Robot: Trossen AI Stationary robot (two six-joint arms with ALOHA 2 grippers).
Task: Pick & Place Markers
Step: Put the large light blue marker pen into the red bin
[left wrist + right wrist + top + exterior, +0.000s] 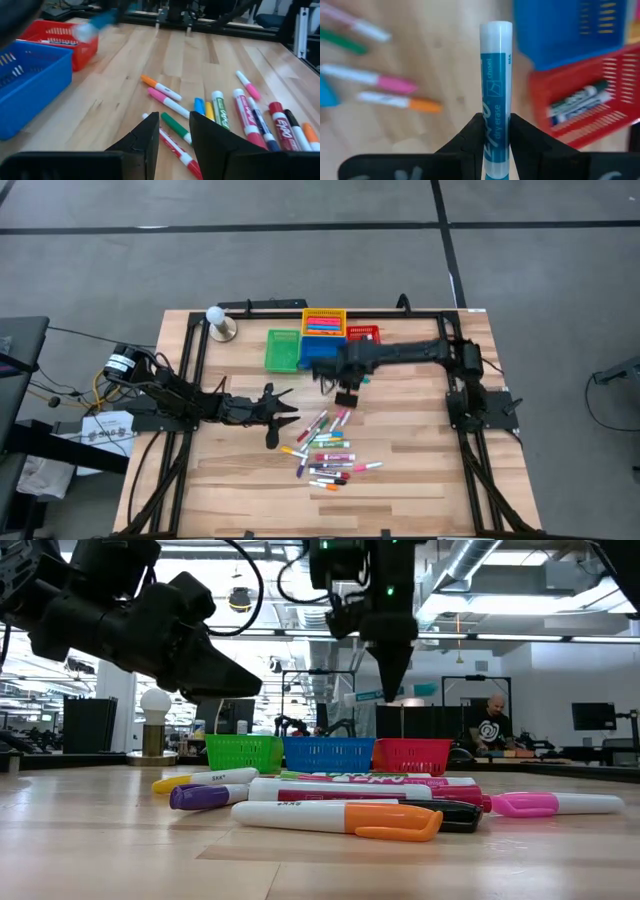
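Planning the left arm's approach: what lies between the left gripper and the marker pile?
Nothing: in the high view, only bare wood separates the left gripper from the nearest markers. The left wrist view shows markers lying just past its open fingers.

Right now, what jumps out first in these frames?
The right gripper is shut on a teal marker, up in the air close to the blue basket and red basket. The pile of markers lies mid-table, with the left gripper open at its edge.
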